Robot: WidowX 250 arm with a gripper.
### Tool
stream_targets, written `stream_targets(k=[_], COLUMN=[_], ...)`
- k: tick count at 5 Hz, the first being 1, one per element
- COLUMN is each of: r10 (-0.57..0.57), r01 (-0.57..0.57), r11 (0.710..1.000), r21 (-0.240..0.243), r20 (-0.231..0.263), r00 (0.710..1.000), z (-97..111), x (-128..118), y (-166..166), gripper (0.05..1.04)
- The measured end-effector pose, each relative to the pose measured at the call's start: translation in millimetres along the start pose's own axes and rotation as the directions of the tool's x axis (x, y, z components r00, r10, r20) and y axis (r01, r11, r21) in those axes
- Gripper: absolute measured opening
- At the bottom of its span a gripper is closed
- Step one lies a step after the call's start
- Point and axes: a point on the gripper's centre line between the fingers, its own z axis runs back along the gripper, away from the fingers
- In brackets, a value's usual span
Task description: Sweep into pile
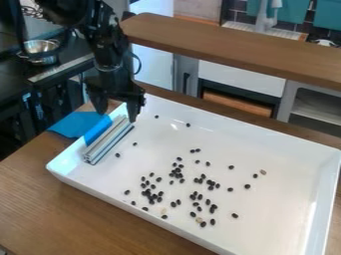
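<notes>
- Pincer (117,113) hangs over the upper-left end of the tray (286,209). Fingers well apart, straddling the far end of the metal bar (108,141). Contact with the bar: can't tell. I read it as lined up for a grip, not a confirmed hold.
- Bar lies inside the tray along the short left wall, tilted across the view. Likely the sweeping tool, parked there to keep its long edge free and the tray floor open for the stroke.
- Dark beans (152,197) are scattered loose mid-tray and toward the near wall, densest in a few clumps, plus the odd pale one (263,172). No single pile, so sweep not done.
- Tray sits on the wooden worktop (53,209); its raised walls should stop strays rolling off.
- Blue sheet (75,124) at the tray's left rim. Purpose unclear, maybe padding.
- Next: secure the bar, keep its long edge low, push beans together. Risks: bar twisting in the grip, beans slipping under or round its ends.
</notes>
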Motion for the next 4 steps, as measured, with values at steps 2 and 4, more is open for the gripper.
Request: stream_targets(k=[2,4], r10=[0.003,-0.009], r01=[-0.003,0.011], r11=[1.000,1.000], r21=[0.005,0.025], r20=[-0.052,-0.051], r00=[0.999,0.999], z=[-16.6,-22.7], x=[-10.8,-11.4], y=[0.1,2.5], gripper=[1.000,1.000])
